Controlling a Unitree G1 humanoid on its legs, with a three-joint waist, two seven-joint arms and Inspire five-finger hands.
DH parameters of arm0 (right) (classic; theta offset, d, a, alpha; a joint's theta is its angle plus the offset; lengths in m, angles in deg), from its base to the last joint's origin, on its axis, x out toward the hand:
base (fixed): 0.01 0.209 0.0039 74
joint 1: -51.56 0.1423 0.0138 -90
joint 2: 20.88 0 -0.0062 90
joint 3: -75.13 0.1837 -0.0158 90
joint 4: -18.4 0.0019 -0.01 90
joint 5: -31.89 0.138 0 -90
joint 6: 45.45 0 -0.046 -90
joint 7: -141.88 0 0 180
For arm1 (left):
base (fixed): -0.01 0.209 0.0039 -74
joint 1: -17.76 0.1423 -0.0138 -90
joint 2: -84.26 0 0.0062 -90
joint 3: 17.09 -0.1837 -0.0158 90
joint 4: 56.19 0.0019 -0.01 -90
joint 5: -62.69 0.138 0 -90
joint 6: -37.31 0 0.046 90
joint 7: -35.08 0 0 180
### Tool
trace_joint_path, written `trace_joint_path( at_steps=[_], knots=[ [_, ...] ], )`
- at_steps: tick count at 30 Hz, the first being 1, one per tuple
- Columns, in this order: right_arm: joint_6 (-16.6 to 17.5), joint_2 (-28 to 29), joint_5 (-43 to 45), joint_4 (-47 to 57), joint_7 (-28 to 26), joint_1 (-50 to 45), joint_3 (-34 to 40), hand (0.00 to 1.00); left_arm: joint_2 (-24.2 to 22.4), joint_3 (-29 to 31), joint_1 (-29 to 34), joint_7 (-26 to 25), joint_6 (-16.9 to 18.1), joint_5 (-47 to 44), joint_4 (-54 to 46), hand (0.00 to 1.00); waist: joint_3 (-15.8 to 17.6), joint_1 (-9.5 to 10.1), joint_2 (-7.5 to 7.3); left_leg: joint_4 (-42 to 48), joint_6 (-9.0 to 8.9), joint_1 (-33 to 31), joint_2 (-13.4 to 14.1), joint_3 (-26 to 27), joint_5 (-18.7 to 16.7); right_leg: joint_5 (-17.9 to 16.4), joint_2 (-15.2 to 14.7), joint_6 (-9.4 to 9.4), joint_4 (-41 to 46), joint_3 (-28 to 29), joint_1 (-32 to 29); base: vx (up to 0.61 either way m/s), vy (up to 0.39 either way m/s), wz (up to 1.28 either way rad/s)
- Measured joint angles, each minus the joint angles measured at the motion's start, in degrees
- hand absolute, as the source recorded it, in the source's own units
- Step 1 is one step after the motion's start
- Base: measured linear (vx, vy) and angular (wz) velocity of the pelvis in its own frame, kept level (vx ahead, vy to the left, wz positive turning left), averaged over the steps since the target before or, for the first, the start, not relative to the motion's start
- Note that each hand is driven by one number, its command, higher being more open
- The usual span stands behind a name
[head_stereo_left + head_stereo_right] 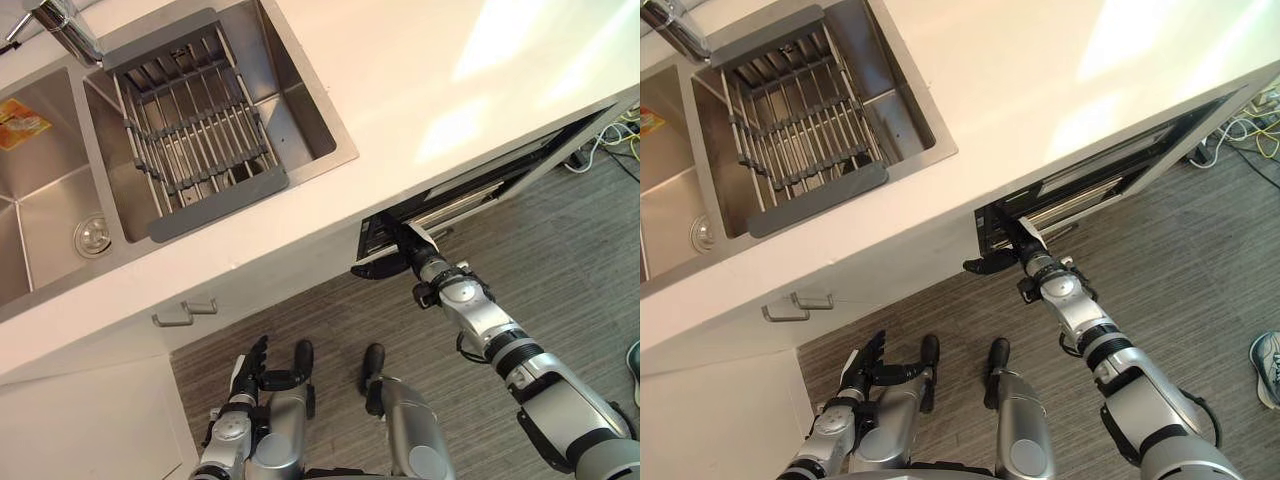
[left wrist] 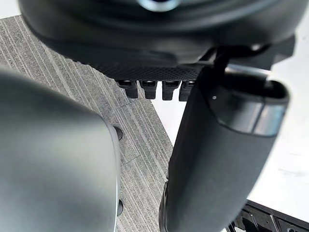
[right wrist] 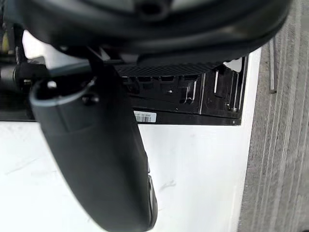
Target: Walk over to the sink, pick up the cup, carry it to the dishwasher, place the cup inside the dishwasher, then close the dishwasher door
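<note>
Closing stage: dishwasher door [image 1: 1120,165] ajar, right hand [image 1: 1010,256] on it.
Right fingers [image 3: 149,78] look straight and hold nothing, with the door's top edge just past their tips, under the desk [image 1: 420,70]. Left hand [image 1: 262,372] hangs low, well apart from the door, fingers loose and empty. The sink [image 1: 300,90] and rack [image 1: 200,130], far from both sets of fingers, hold no cup. My read is that the cup is already inside, unconfirmed, and only the final push is left.

bright window light glares in patches on the white countertop [image 1: 480,90].
</note>
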Motion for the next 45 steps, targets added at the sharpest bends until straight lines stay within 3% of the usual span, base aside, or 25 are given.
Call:
trace_joint_path(
  at_steps=[7, 10, 13, 18, 20, 26, 33, 45],
  knots=[
    [0.04, -4.73, -3.5, 18.15, -3.6, -14.61, 8.27, 1.0, -0.15, -0.11, -0.16, -0.5, -0.18, 2.54, 1.8, 1.0, -0.49, -1.53, -0.26, -2.16, -0.67, 3.96, -0.28, -0.14, 0.32, 0.13, 0.03, 0.09, -2.34, 0.14, 4.04, 0.05, 0.035, 0.0],
    [2.85, -4.66, -3.77, 25.11, -5.8, -22.5, 11.53, 1.0, -0.03, -0.11, -0.09, -0.44, -0.49, 2.57, 2.69, 1.0, -1.45, -2.26, -0.67, -3.16, -0.8, 5.58, -0.52, 0.1, 0.39, 0.27, -0.06, 0.33, -3.39, 0.56, 5.49, 0.06, 0.054, -0.05],
    [6.42, -1.61, -3.78, 29.55, -7.57, -30.85, 15.36, 1.0, 0.44, -0.25, 1.33, 0.41, -0.9, 2.64, 4.78, 1.0, -5.74, -3.36, -1.9, -4.67, -0.8, 7.5, -0.72, 0.13, 0.4, 0.61, 0.03, 0.86, -5.56, 0.96, 7.54, 0.07, 0.049, -0.08],
    [7.14, 4.75, -5.04, 28.7, -6.58, -40.17, 24.89, 1.0, 0.53, -0.29, 4.07, 1.12, -1.17, 2.7, 5.2, 1.0, -11.63, -3.82, -2.75, -6.55, -0.71, 10.53, -1.44, 0.97, 0.38, 1.81, -0.22, 2.18, -9.31, 2.02, 10.98, 0.05, 0.076, -0.11],
    [7.18, 7.59, -5.79, 26.2, -5.77, -41.62, 27.88, 1.0, 0.55, -0.25, 4.25, 1.3, -1.45, 2.7, 6.41, 1.0, -12.77, -4.12, -2.74, -7.08, -0.51, 11.4, -1.45, 1.53, 0.38, 2.61, -0.26, 2.44, -10.81, 2.62, 12.04, 0.01, 0.058, -0.14],
    [6.65, 17.67, -5.38, 6.16, -1.79, -44.28, 36.37, 1.0, 0.29, 0.11, 5.79, 1.65, -2.52, 2.67, 6.79, 1.0, -15.67, -4.85, -2.41, -8.69, -0.1, 13.39, -1.84, 2.19, 0.53, 5.01, -0.23, 2.97, -15.63, 3.35, 15.06, 0.01, 0.041, -0.07],
    [4.04, 20.25, -5.58, -11.74, 0.89, -44.34, 39.6, 1.0, -0.1, 0.98, 6.47, 1.65, -3.17, 2.61, 6.92, 1.0, -17.04, -4.82, -2.09, -10.3, 0.24, 15.01, -2.09, 2.47, 0.78, 5.93, 0.05, 3.04, -17.95, 3.58, 16.84, 0.0, 0.004, -0.03],
    [3.21, 23.77, -6.74, -20.31, 0.5, -42.67, 39.55, 1.0, -0.72, 3.23, 7.07, 1.69, -3.2, 2.54, 7.92, 1.0, -18.78, -4.54, -2.29, -12.55, 0.69, 17.26, -2.56, 1.32, 1.39, 6.09, 0.15, 3.26, -19.75, 2.31, 19.41, 0.0, 0.0, 0.05]
  ],
)
